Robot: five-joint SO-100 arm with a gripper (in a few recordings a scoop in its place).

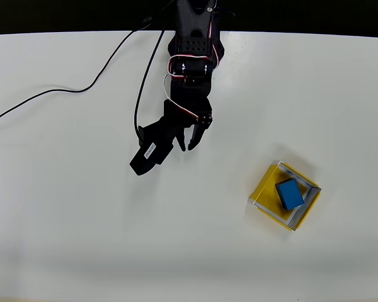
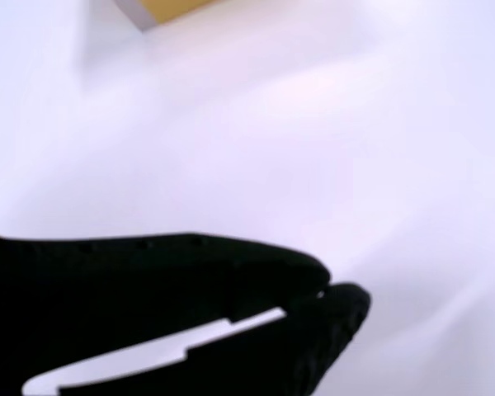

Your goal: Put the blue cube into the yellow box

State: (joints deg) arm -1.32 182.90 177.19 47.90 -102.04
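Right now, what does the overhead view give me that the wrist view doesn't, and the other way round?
Overhead alone: the blue cube lying inside the yellow box, the black cable trailing across the white table, and the whole arm with the gripper away to the left of the box, holding nothing. Wrist alone: a close, blurred look at the fingers, whose tips nearly meet. Both share the gripper, the table and the box, which in the wrist view is a mere corner at the top edge.

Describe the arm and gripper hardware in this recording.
The arm is all black plastic, its upper housing dotted with small holes. Red and white wires loop around its middle. The gripper has two dark pointed fingers, beside a boxy black module bearing a small white label.
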